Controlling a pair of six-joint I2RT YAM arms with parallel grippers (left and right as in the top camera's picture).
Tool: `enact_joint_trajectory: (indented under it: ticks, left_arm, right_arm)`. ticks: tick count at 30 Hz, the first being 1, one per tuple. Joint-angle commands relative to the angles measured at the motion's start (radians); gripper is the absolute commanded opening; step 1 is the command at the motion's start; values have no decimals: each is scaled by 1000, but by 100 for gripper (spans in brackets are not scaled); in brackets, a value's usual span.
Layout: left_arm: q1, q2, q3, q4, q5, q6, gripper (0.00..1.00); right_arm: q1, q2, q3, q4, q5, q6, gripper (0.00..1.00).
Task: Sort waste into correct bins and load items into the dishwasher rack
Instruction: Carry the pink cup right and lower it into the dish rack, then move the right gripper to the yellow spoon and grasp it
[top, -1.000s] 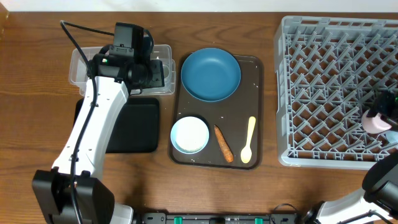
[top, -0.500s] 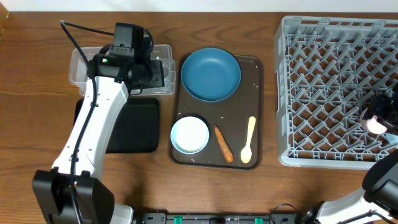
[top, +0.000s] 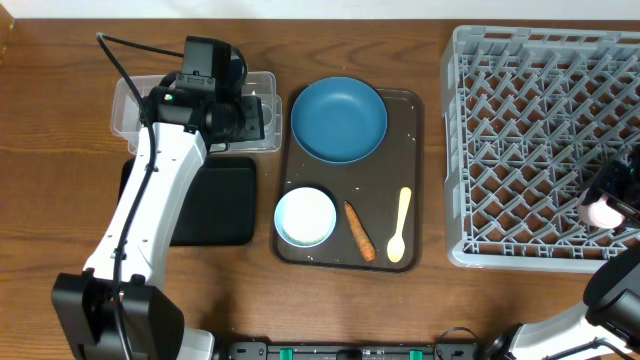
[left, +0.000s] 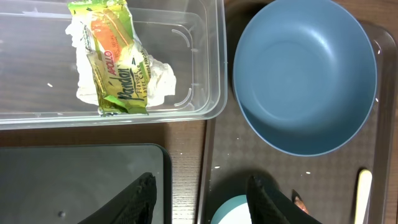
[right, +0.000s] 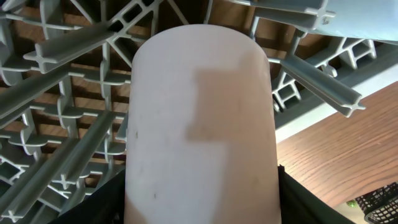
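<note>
My right gripper (top: 612, 198) is shut on the small pink cup (top: 601, 210), holding it over the front right part of the grey dishwasher rack (top: 520, 150); in the right wrist view the cup (right: 199, 118) fills the frame between my fingers. My left gripper (left: 202, 199) is open and empty above the clear tub (top: 135, 110), which holds a white tissue (left: 158, 78) and the green-orange-yellow wrapper (left: 115, 62). The black tray (top: 215, 205) lies in front of it. The dark blue plate (top: 338, 120), white-inside bowl (top: 305, 217), carrot piece (top: 359, 231) and yellow spoon (top: 399, 224) lie on the brown serving tray (top: 415, 120).
A few white rice grains dot the brown tray (left: 249, 149). Bare wooden table (top: 50, 150) lies to the left of the tub and between the brown tray and the rack.
My right gripper has moved the pink cup slightly toward the front edge of the rack. The left arm has not moved.
</note>
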Motion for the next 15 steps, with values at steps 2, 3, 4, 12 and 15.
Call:
enact_joint_trajectory:
  ticks: [2, 3, 4, 12, 15]
  left_arm:
    - [-1, 2, 12, -3, -17, 16, 49]
    - [-1, 2, 12, -3, -17, 16, 49]
    - [-1, 2, 12, -3, -17, 16, 49]
    - [-1, 2, 12, -3, -17, 16, 49]
    - [-1, 2, 12, -3, -17, 17, 49]
  right_arm:
    - [-1, -1, 19, 0, -16, 13, 45]
    - [-1, -1, 19, 0, -16, 13, 48]
    - [-1, -1, 19, 0, -16, 13, 52]
    - [-1, -1, 19, 71, -48, 13, 92]
    - [-1, -1, 19, 106, -89, 13, 93]
